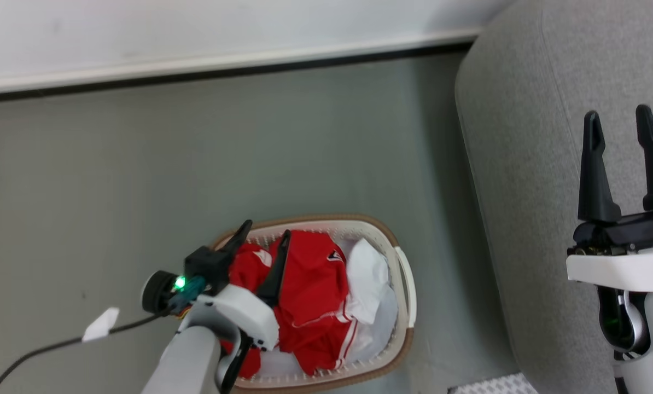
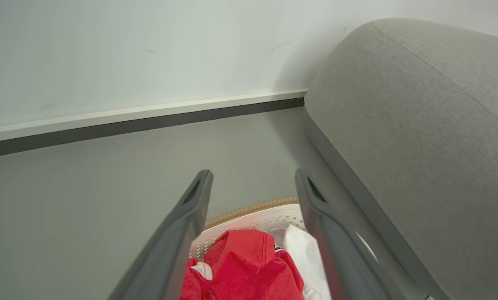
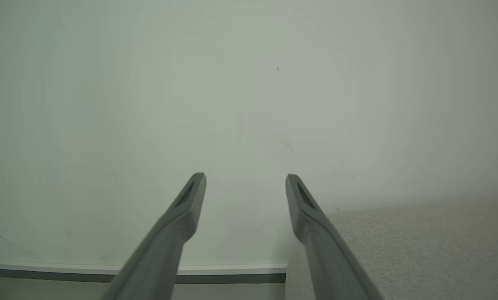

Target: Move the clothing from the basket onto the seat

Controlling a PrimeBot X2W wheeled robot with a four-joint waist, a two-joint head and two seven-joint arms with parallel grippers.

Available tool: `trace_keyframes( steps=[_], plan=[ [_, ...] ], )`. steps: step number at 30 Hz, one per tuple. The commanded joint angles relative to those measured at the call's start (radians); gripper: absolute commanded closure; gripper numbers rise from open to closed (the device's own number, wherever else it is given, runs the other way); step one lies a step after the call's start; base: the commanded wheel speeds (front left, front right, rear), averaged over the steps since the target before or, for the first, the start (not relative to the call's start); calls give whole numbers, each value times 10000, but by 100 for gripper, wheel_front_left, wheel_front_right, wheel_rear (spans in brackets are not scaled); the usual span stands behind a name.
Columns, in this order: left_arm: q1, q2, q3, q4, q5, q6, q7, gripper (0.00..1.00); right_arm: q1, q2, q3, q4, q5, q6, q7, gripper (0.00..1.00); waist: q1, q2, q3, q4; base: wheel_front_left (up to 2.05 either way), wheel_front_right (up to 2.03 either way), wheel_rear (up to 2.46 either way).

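The clothing lies heaped in the basket on the floor, straight under my left claw, which hangs released, fingers spread wide with nothing between them. In the wrist view the red folds sit low between the two fingers, nearer the palm than the tips, which point toward the far rim. The heap's long axis runs near to far, roughly in line with my fingers, so I judge the grab calls for a downward dip. Whether a finger touches the fabric I cannot tell. A white cloth lies just right of the red. Further right stands the seat, near the basket, and over it my right claw, likewise released and empty, well apart from the clothing
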Motion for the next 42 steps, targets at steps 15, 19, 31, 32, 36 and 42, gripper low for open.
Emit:
trace_keyframes(
  steps=[15,19,31,32,36,42],
  plan=[
    [-2915,65,-2040,4084,-1097,-80,1568,0,-1204,550,152,-481,128,-24,6,0,-3,0,2837,-1499,0,0,0],
    [-3514,122,-2424,4976,-1398,-81,1813,0,-1437,649,283,-549,164,-24,6,0,-3,0,3290,-1726,0,0,0],
    [-4942,353,-3399,7030,-1348,-11,3121,0,-1833,742,497,-722,217,-24,6,0,-3,0,4438,-2125,0,0,0],
    [-4982,374,-3478,7100,-1292,-17,3244,0,-1858,742,504,-726,248,-24,6,0,-3,0,4482,-2126,0,0,0],
    [-5195,449,-3706,7210,-1205,-47,3256,31,-1920,744,443,-772,266,-24,6,0,-3,0,4621,-2034,0,0,0],
    [-5177,318,-3882,7247,-1474,-80,2900,100,-1917,744,344,-602,123,-25,6,0,-3,0,4348,-1815,0,0,0]
  ],
)
